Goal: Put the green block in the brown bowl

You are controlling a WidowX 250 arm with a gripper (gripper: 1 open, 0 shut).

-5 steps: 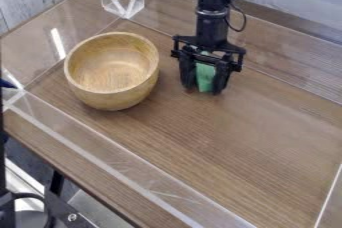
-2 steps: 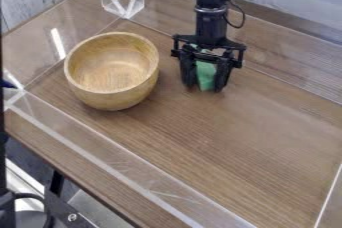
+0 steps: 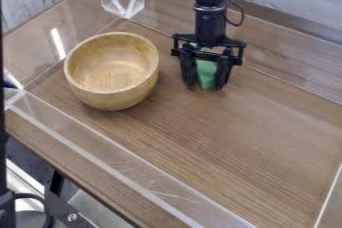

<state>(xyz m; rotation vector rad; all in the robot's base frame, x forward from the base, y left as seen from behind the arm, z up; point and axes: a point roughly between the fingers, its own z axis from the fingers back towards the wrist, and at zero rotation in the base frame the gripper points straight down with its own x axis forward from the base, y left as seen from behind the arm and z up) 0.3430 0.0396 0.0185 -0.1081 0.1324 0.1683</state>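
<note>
The green block (image 3: pixel 207 73) rests on the wooden table, right of the brown bowl (image 3: pixel 112 69). My black gripper (image 3: pixel 207 80) hangs straight down over the block, its jaws open and standing on either side of it, low to the table. Whether the fingers (image 3: pixel 183 68) touch the block I cannot tell. The light-brown bowl sits upright with nothing in it, about a hand's width left of the gripper.
Clear plastic walls (image 3: pixel 80 147) run along the table's front and left edges. A clear plastic stand (image 3: pixel 123 0) is at the back left corner. Bare wood table (image 3: pixel 227 152) stretches in front of and right of the gripper.
The jaws have opened very slightly around the green block. Arm and block have shifted slightly toward the back; the bowl stays where it was.
</note>
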